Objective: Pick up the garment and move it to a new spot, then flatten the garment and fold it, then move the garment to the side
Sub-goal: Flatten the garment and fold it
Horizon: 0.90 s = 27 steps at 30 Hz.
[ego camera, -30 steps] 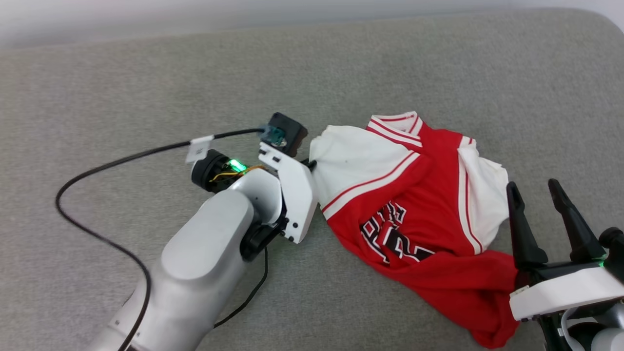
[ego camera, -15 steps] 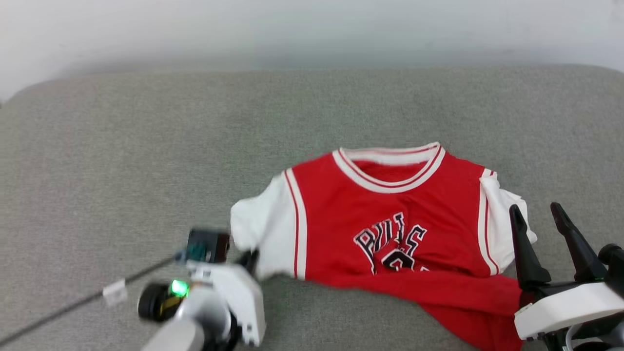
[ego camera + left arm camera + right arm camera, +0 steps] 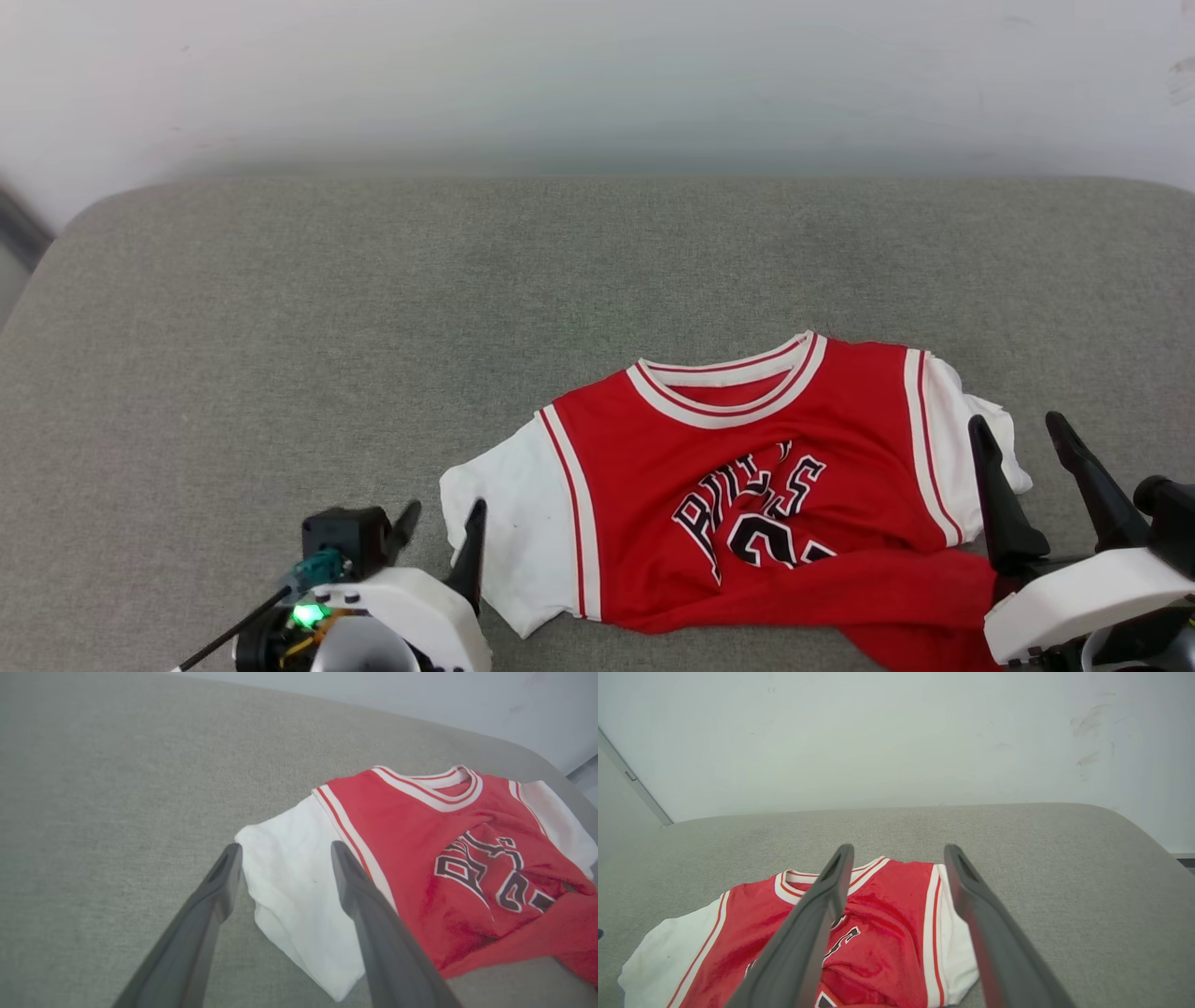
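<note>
We are looking at a worktop (image 3: pixel 280 308) covered in grey woven fabric, its far corners rounding off. Behind it a pale wall (image 3: pixel 597 84) is rising, plain and whitish. In the right wrist view we are seeing faint grey scuff marks (image 3: pixel 1087 721) smudging that wall high on the right, and a thin grey strip (image 3: pixel 644 794) running slantwise down its left side towards the worktop's edge.

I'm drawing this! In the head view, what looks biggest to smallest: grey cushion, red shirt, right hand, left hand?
1. grey cushion
2. red shirt
3. right hand
4. left hand
Both hands are cut off at the bottom edge, so the order of those two is unsure.
</note>
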{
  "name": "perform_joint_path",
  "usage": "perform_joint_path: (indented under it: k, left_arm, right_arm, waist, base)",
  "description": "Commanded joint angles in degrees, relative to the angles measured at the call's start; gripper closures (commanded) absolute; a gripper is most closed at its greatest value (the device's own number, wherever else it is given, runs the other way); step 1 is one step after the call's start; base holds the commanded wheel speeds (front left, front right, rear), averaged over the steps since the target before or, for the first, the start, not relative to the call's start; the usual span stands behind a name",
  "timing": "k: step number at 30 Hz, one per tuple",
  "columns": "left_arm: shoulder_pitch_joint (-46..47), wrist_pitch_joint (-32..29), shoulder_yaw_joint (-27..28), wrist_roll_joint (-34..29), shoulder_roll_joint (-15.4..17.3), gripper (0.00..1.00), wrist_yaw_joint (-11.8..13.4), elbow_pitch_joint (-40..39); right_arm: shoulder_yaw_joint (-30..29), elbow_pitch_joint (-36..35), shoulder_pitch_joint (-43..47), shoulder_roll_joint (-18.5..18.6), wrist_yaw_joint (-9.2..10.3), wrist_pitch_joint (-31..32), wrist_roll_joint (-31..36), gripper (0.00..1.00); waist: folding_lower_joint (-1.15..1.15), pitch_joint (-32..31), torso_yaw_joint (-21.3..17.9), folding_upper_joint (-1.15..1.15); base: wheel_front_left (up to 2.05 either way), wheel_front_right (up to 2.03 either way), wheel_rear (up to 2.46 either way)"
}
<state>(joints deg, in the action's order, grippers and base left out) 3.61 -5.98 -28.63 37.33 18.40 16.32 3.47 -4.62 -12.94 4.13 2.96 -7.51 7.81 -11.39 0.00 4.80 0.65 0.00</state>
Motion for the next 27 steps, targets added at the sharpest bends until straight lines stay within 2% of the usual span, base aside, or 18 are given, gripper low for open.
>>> perform_joint_path:
  k: [1, 6, 12, 19, 24, 27]
  left_arm:
    - [2.0, 3.2, 0.9, -2.5, 1.0, 0.0, 1.0, -0.8]
    - [4.2, 9.8, 2.5, -5.9, 2.3, 0.0, 1.1, -2.4]
    - [5.0, 13.2, 4.5, -7.9, 4.5, 0.0, 2.2, -4.7]
    - [6.0, 13.5, 4.2, -9.7, 5.5, 0.0, 3.0, -9.3]
    - [7.6, 13.2, 3.1, -10.8, 4.9, 0.0, 3.0, -12.1]
    - [9.0, 13.6, 2.4, -10.9, 4.2, 0.0, 2.5, -12.9]
  right_arm:
    - [-0.2, 0.2, 0.6, -0.1, 0.04, 0.6, 0.4, 0.0]
    - [-1.3, 1.0, -0.1, 0.6, 0.04, 1.4, -0.1, 0.0]
    - [-4.4, 4.3, -1.4, 2.8, 0.04, 5.3, -3.6, 0.0]
    - [-9.1, 14.3, -6.7, 8.9, 0.04, 19.6, -11.9, 0.0]
    - [-9.3, 20.4, -13.1, 13.1, 0.04, 31.1, -14.6, 0.0]
    - [-8.8, 23.2, -17.3, 15.1, 0.04, 35.7, -15.6, 0.0]
  waist:
    - [0.0, -0.4, 0.1, 0.0]
    - [0.0, -1.1, 0.1, 0.0]
    - [0.0, -1.4, -0.2, 0.0]
    - [0.0, 0.1, 0.8, 0.0]
    - [0.0, 3.5, 2.6, 0.0]
    - [0.0, 6.5, 4.1, 0.0]
  base:
    - [0.0, 0.0, 0.0]
    - [0.0, 0.0, 0.0]
    - [0.0, 0.0, 0.0]
    - [0.0, 0.0, 0.0]
    - [0.0, 0.0, 0.0]
    - [0.0, 0.0, 0.0]
